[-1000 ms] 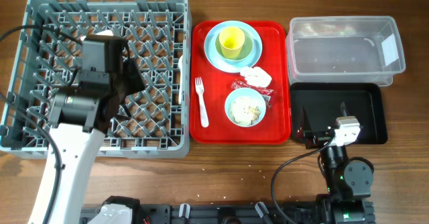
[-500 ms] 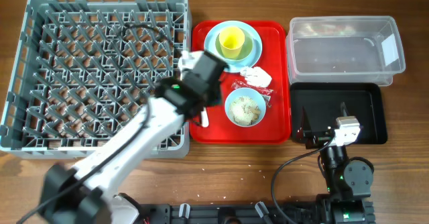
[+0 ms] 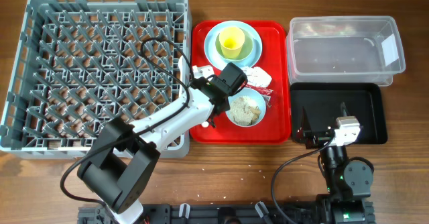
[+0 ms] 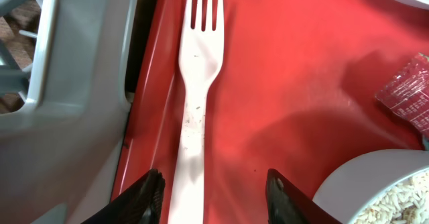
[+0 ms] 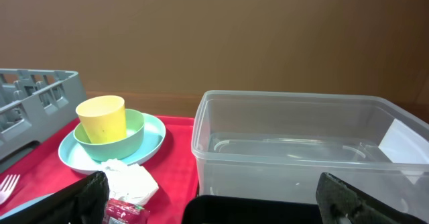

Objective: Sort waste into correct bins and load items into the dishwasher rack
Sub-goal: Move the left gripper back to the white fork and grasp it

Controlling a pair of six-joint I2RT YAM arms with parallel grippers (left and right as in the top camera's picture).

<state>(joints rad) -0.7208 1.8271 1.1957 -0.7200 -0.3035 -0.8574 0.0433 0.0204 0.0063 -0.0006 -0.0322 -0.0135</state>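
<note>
A white fork lies on the red tray beside the dishwasher rack. My left gripper is open low over the tray, its fingers on either side of the fork's handle and apart from it. Behind the fork stands the light-blue plate, with a yellow cup in a green bowl on it. A crumpled napkin and a red wrapper lie next to a light-blue bowl of rice scraps. My right gripper hangs open and empty over the black tray.
The red serving tray sits between the rack and the bins. The clear tub stands behind the black tray at the far right. The left arm's cable arcs over the rack's right side.
My left arm has swung from over the rack across to the red tray and come down over the fork. The right arm has not moved.
</note>
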